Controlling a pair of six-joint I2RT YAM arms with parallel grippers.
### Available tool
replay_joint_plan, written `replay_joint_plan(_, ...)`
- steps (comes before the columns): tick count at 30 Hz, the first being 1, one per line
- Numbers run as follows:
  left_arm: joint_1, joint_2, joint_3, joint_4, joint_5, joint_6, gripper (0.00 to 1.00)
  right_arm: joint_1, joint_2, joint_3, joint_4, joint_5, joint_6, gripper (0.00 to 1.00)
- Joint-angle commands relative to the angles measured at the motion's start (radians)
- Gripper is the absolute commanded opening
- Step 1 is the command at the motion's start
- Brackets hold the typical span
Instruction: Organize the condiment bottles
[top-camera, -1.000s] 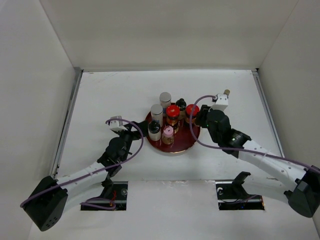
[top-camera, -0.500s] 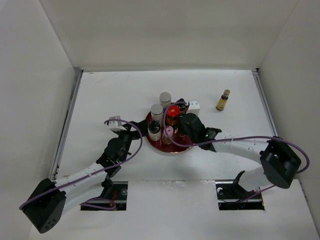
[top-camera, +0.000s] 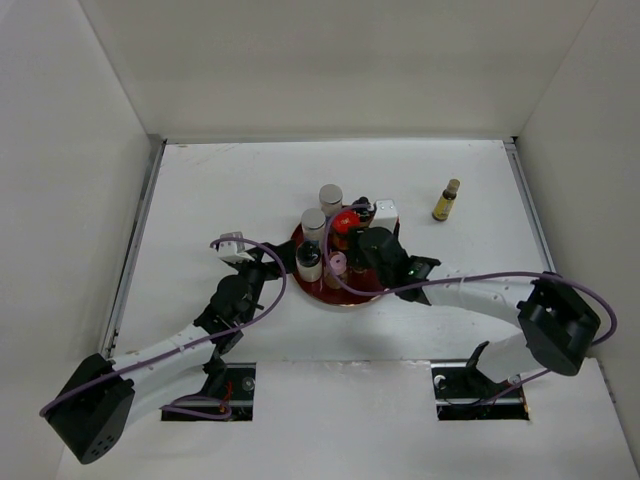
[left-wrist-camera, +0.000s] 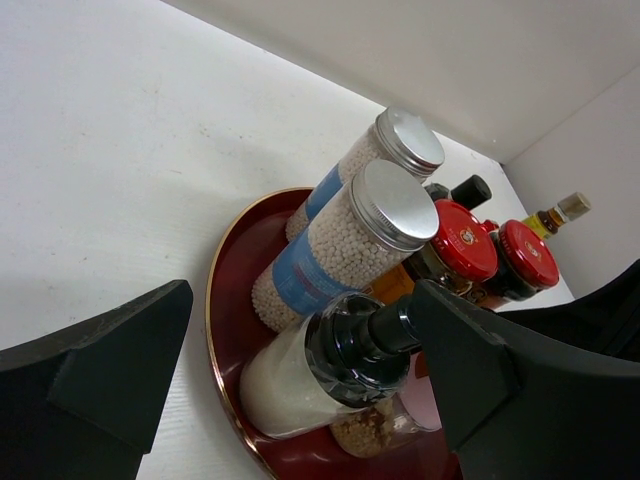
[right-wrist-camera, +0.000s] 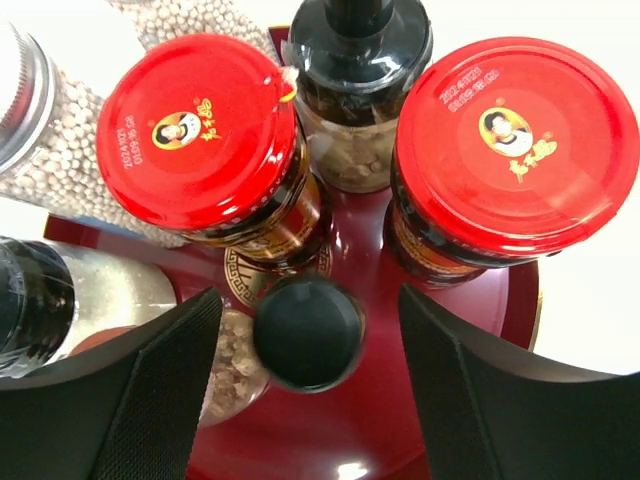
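The condiment bottles stand together on a round dark red tray (top-camera: 345, 297). My right gripper (top-camera: 362, 243) hangs over the tray, open, with a small black-capped bottle (right-wrist-camera: 308, 332) standing free between its fingers. Behind that bottle are two red-lidded jars (right-wrist-camera: 195, 130) (right-wrist-camera: 510, 145) and another black-capped bottle (right-wrist-camera: 358, 45). My left gripper (left-wrist-camera: 300, 300) is wide open at the tray's left rim, either side of a black-capped bottle of white grains (left-wrist-camera: 300, 375) without touching it. Two white shakers with grey tops (left-wrist-camera: 385, 205) (left-wrist-camera: 410, 140) stand behind. A yellow bottle (top-camera: 446, 200) stands alone on the table at the right.
A pink-capped jar (top-camera: 338, 263) sits at the tray's near side. White walls close in the table on the left, back and right. The right arm's cable (top-camera: 470, 278) loops over the tray.
My right arm swung left from beside the yellow bottle to over the tray, and its jaws have widened around the small black-capped bottle. The left arm has barely moved.
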Motion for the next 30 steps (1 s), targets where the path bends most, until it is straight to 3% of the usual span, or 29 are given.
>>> replay_joint_plan(1, 0.003, -0.012, -0.01, 0.042, 0.008, -0.011, 0.95, 0.009, -0.082, 0.03, 0.049, 0.018, -0.017, 0.76)
replay_joint_plan(3, 0.005, -0.009, -0.008, 0.048, 0.003, -0.011, 0.95, 0.003, -0.148, 0.019, 0.049, 0.014, -0.025, 0.76)
replay_joint_plan(5, 0.005, 0.003, -0.007, 0.048, 0.011, -0.011, 0.94, -0.05, -0.22, 0.001, 0.055, -0.006, -0.031, 0.7)
replay_joint_plan(8, 0.0, -0.015, -0.008, 0.039, 0.008, -0.011, 0.94, -0.211, -0.271, -0.005, 0.048, -0.023, -0.051, 0.38)
replay_joint_plan(10, 0.003, -0.018, -0.008, 0.044, 0.003, -0.009, 0.93, -0.34, -0.274, 0.001, 0.046, -0.02, -0.046, 0.28)
replay_joint_plan(12, 0.003, -0.023, -0.011, 0.038, 0.006, -0.005, 0.93, -0.441, -0.251, 0.027, 0.036, -0.02, -0.051, 0.31)
replay_joint_plan(16, 0.006, -0.061, -0.014, 0.013, -0.004, -0.006, 0.93, -0.577, -0.165, 0.102, 0.014, 0.004, -0.112, 0.59)
replay_joint_plan(18, 0.006, -0.046, -0.011, 0.015, 0.0, -0.008, 0.93, -0.618, -0.106, 0.151, -0.004, -0.009, -0.138, 0.64)
replay_joint_plan(25, 0.003, -0.017, -0.008, 0.022, 0.006, -0.011, 0.93, -0.698, 0.054, 0.259, -0.001, -0.091, -0.155, 0.68)
replay_joint_plan(30, 0.006, -0.023, -0.008, 0.022, 0.0, -0.008, 0.93, -0.717, 0.119, 0.305, -0.001, -0.095, -0.176, 0.59)
